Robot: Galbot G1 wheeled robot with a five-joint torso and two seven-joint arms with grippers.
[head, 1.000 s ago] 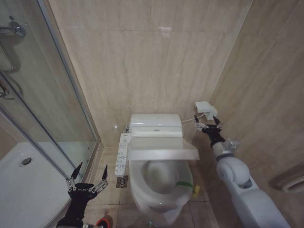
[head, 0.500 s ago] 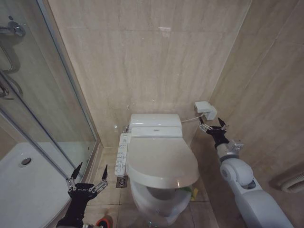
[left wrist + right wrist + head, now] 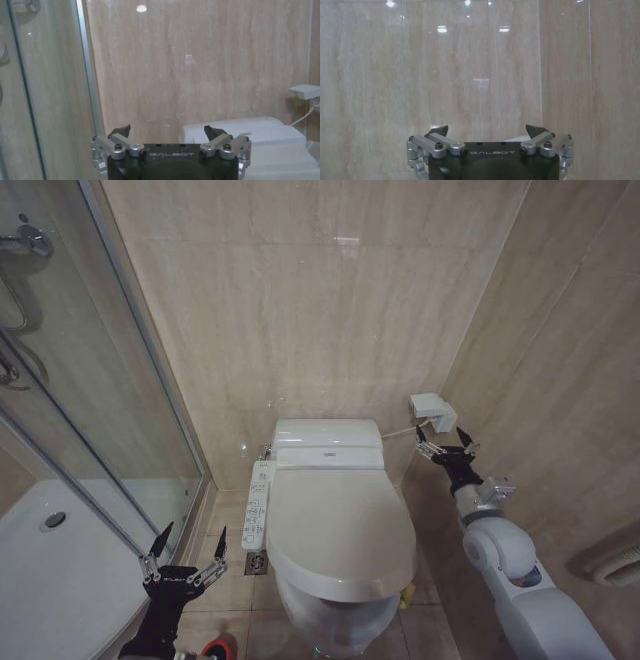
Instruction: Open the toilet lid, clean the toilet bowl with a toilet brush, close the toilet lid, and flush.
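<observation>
The toilet lid (image 3: pixel 340 525) lies down flat over the toilet bowl (image 3: pixel 335 620), covering the seat, its glossy white oval reaching from the tank unit (image 3: pixel 327 442) at the wall toward the robot. A little of the bowl's white ceramic shows under the lid's near edge. The button panel (image 3: pixel 257 505) runs along the bowl's left side, just beside the lid, with a floor drain (image 3: pixel 257 562) on the tiles next to it.

The right tool (image 3: pixel 445 444) hangs in the air to the right of the tank, just below a small white wall box (image 3: pixel 432 411), its fingers spread wide and holding nothing; in the right wrist view the same tool (image 3: pixel 487 129) faces bare beige wall tile.

The left tool (image 3: pixel 184 546) is low on the left, above the floor between the shower tray (image 3: pixel 60 580) and the toilet, fingers likewise apart and empty. A red round object (image 3: pixel 215 648) peeks in at the picture's lower edge just beneath that arm. In the left wrist view the left tool (image 3: pixel 169 131) points at the wall beside the glass shower door (image 3: pixel 45 86).
</observation>
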